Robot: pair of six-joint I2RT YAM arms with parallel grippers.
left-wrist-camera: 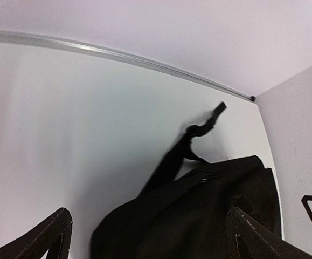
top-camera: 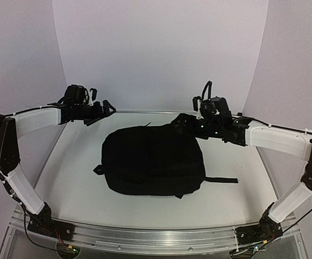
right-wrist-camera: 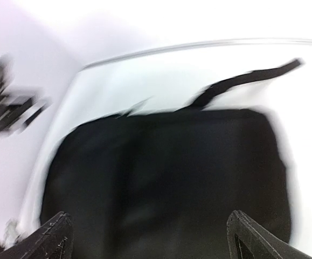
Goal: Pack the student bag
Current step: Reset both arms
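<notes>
White table [top-camera: 69,178]: large soft black fabric backpack [top-camera: 153,162] lies flat mid-table, long axis left-right, slightly domed; can't tell if the zipper is open. Right gripper [top-camera: 187,123] is nearer, at the bag's far right corner, fingers spread, nothing held. Left gripper [top-camera: 106,109] sits off the far left corner, clear of the bag, also spread and empty. Thin black strap [top-camera: 220,179] trails right from the near edge.

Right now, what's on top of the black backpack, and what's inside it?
Nothing lies on the student bag; the right tool is at its far right corner. No opening shows, so the inside is hidden, as is the table under it.
</notes>
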